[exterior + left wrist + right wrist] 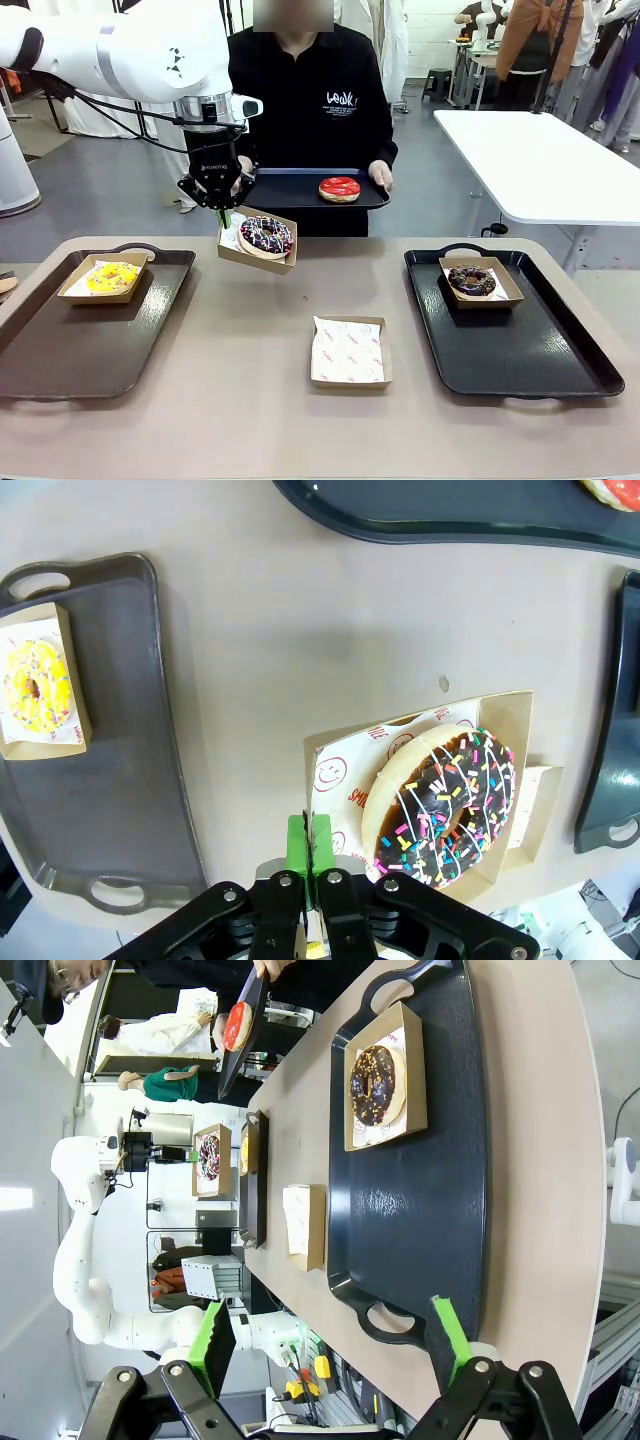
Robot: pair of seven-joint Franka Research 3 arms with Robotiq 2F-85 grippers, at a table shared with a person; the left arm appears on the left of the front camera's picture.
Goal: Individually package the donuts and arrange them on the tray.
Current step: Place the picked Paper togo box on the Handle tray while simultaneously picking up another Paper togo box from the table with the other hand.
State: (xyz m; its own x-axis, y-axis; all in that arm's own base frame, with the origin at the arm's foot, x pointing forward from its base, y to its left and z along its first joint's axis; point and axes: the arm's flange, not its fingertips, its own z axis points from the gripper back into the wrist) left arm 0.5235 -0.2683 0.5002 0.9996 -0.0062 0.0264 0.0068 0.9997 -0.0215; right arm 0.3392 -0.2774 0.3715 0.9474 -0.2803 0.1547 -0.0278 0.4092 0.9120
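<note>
Left of centre in the front view, the paper-lined shallow brown cardboard box (252, 262) with the dark-iced sprinkled ring donut (266, 237) is pinched at its rim by the left tool (222, 205) and hangs tilted above the tabletop (250, 350). It is best levelled before being lowered onto the dark plastic tray (60, 345) at lower left. The right tool (328, 1310) is spread wide and empty.

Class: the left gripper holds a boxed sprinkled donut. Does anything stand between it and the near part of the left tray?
Nothing visible does. The left gripper holds the boxed sprinkled donut in the air just right of the left tray. The yellow donut sits boxed at that tray's far end, away from the near part.
</note>
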